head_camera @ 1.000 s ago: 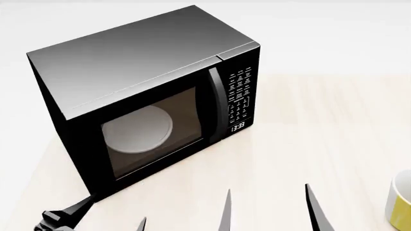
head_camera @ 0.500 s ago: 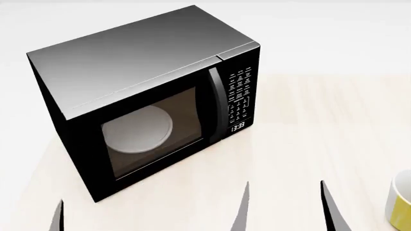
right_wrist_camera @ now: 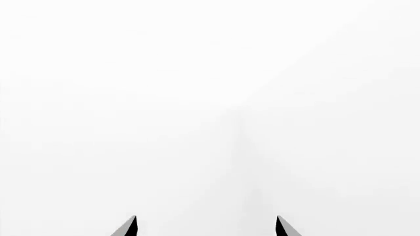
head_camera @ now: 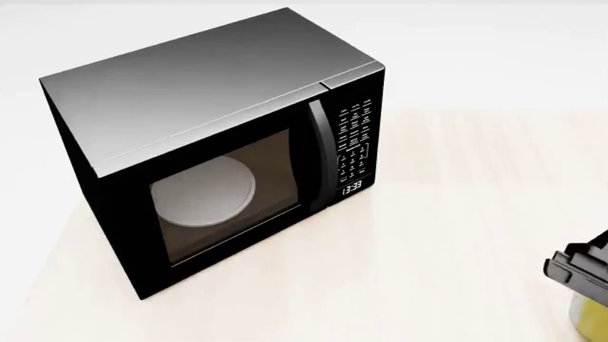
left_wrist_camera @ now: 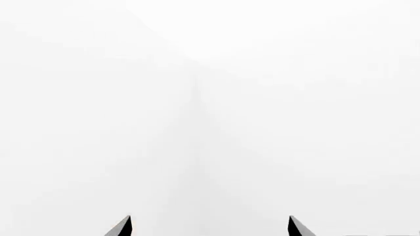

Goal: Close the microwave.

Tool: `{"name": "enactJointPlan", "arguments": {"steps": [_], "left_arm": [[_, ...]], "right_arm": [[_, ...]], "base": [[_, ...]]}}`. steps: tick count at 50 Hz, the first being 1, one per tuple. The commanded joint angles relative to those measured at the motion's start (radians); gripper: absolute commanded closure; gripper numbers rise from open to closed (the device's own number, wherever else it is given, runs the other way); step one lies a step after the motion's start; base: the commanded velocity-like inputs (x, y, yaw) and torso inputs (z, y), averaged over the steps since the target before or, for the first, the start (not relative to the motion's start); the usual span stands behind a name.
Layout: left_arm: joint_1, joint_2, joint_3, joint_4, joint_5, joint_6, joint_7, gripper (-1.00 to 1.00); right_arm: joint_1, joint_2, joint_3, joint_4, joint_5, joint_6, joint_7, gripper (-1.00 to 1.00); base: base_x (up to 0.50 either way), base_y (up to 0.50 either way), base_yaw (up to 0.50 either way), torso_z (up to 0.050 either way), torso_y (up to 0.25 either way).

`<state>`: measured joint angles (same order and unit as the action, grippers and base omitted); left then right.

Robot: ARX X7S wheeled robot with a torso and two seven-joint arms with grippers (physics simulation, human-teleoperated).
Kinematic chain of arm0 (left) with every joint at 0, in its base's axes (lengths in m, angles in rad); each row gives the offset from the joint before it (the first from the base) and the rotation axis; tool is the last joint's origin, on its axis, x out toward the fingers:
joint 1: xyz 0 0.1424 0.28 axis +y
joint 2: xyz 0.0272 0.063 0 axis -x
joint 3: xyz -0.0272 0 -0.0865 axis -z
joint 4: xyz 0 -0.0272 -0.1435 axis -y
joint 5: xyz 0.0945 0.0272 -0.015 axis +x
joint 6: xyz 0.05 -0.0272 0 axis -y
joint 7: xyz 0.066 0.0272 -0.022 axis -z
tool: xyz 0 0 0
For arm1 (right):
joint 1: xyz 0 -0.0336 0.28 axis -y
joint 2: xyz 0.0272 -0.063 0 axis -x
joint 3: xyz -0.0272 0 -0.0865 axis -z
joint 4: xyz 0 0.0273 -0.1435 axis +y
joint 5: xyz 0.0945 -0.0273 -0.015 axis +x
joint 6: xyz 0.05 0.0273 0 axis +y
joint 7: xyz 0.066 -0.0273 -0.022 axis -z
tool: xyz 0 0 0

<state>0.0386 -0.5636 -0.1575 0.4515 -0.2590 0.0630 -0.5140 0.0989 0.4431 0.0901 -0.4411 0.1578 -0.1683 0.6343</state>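
Observation:
The black microwave [head_camera: 218, 142] with a dark grey top stands on the light wooden table [head_camera: 456, 214] at the left of the head view. Its glass door [head_camera: 223, 196] lies flush with the front, and the white turntable plate [head_camera: 204, 191] shows through it. The keypad and clock [head_camera: 354, 149] are on its right side. My left gripper [left_wrist_camera: 210, 226] is open and empty, facing blank white space. My right gripper [right_wrist_camera: 206, 226] is open and empty too, also facing white. Neither gripper's fingers show in the head view.
A black part of my right arm [head_camera: 579, 271] juts in at the right edge of the head view, over a yellow mug [head_camera: 591, 320] at the table's front right. Bare tabletop lies in front of and right of the microwave.
The fingertips of both grippers have dropped out of the bottom of the head view. A black part of the right arm now shows at the right edge, covering the mug's top.

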Motion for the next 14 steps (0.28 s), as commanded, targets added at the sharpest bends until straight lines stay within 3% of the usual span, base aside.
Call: {"name": "enactJointPlan", "arguments": {"steps": [1,14], "left_arm": [[-0.031,0.011,-0.072,0.036,0.032,-0.031,-0.075,-1.0],[-0.052,0.048,-0.006,0.006,0.04,-0.008,-0.065,-1.0]], "right_arm": [[0.039,0.01,0.082,-0.054,-0.004,0.032,0.042,-1.0],[0.034,-0.022,0.013,-0.001,-0.009,-0.01,0.017,-1.0]], "base": [[0.0,0.0,0.0,0.0,0.0],[0.0,0.0,0.0,0.0,0.0]]}}
